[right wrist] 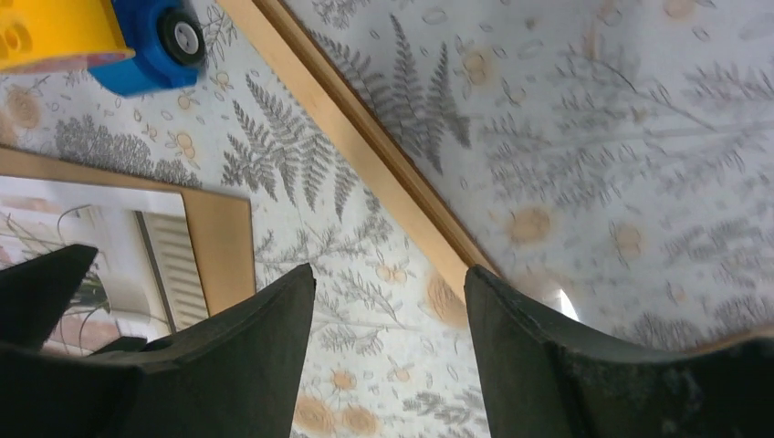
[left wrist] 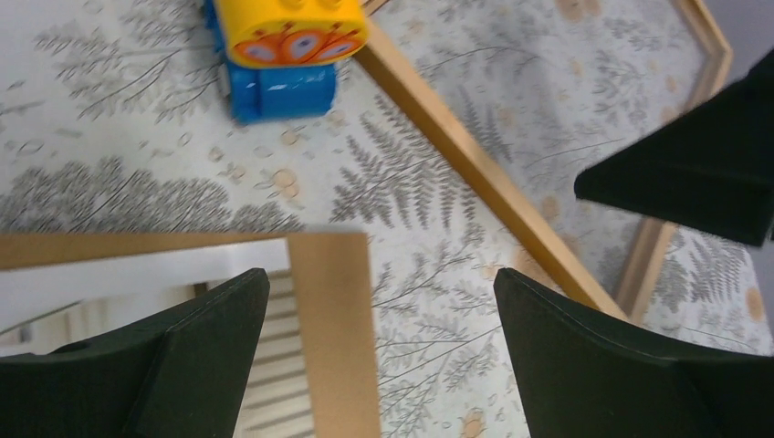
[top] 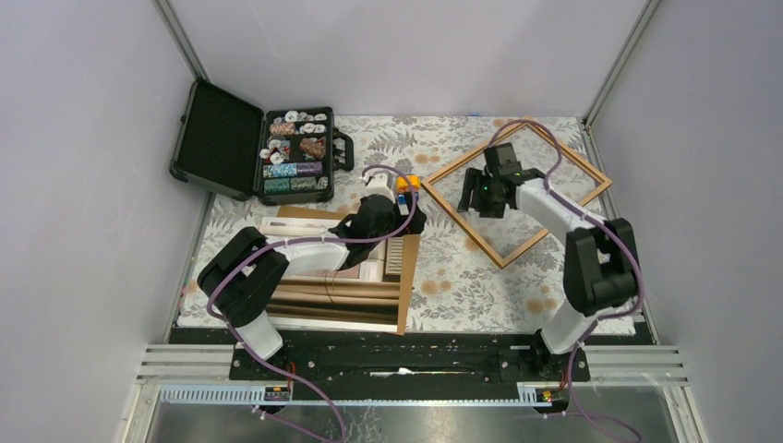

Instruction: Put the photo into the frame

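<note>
1. The left gripper (left wrist: 379,283) hangs with its jaws spread wide and empty, just above the corner of the brown backing board (left wrist: 333,319).
2. The right gripper (right wrist: 391,274) is also parted and holds nothing. It hovers over the near rail of the frame (right wrist: 365,155).
3. The photo (top: 351,300) lies flat on that board, partly under the left arm and outside the frame. By my reading the pick-up has not begun.
4. Next move, I judge: pinch the photo's thin edge. A flat paper sheet gives the fingers little to catch, so lifting 1 corner off the stiff board comes first.
5. The frame is narrow light wood, a hollow rectangle lying turned like a diamond on the fern-print cloth (top: 462,286).
6. A glossy yellow-and-blue plastic toy block (left wrist: 287,55) sits just beside its corner.
</note>
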Controlling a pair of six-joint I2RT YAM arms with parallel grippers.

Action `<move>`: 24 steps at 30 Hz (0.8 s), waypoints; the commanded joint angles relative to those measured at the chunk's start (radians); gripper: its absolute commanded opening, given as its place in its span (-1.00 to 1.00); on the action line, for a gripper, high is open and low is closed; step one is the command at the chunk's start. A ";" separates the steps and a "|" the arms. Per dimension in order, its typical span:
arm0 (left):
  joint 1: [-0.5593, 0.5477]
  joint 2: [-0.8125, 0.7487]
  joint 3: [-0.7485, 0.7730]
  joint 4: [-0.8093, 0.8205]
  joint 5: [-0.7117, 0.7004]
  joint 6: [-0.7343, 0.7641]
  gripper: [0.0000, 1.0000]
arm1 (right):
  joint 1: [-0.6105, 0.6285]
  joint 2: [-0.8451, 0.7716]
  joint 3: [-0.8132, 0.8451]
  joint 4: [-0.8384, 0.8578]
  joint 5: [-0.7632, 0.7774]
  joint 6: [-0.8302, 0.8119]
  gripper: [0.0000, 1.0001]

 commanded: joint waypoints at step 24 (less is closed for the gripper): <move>0.034 -0.131 -0.173 0.193 -0.176 -0.142 0.98 | 0.135 0.460 0.490 0.077 -0.113 -0.011 0.40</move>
